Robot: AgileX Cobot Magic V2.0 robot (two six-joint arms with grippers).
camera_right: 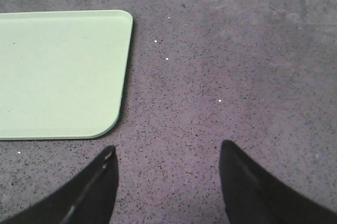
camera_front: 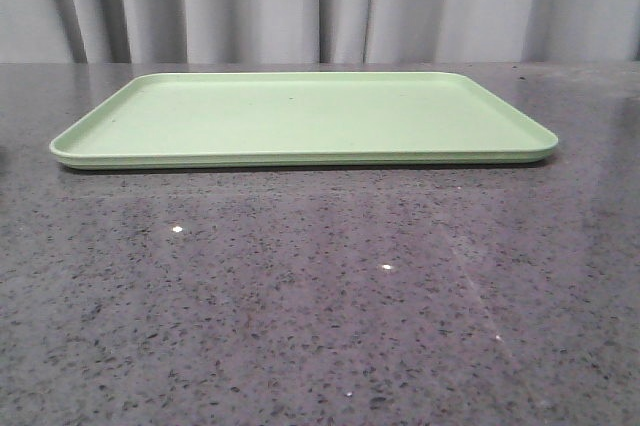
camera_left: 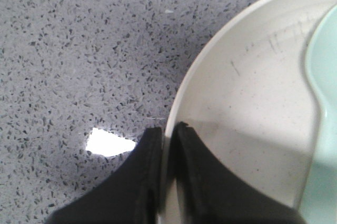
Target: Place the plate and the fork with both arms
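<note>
**Op A:** Left wrist camera first. My left gripper [camera_left: 167, 134] has its two black fingers [camera_left: 202, 182] drawn close together with the rim of the plate [camera_left: 247, 108] between them, one finger outside the rim and one inside. I log that as a pinch on the plate edge.

**Op B:** Contents of the plate?

**Op A:** A pale blue fork lies inside it, along the side away from the pinched rim. The plate interior is cream with a few short dark scratch marks. The plate sits on the speckled grey table [camera_left: 79, 50]; a bright reflection shows on the table just beside the outer finger.

**Op B:** Right side?

**Op A:** My right gripper [camera_right: 167, 153] is spread wide, nothing between the fingers, only bare table under the gap. Beyond it, a rounded corner of the light-green tray [camera_right: 58, 71] is near the one fingertip [camera_right: 108, 155] but apart from it.

**Op B:** Front camera?

**Op A:** The tray [camera_front: 300, 111] lies flat toward the far edge of the table [camera_front: 320, 296], with nothing in it. Grey curtain [camera_front: 320, 1] behind. Neither the plate nor either arm appears in that view. I do not see the fork there either.

**Op B:** Any labels or writing?

**Op A:** None readable on tray, plate or utensil.
</note>
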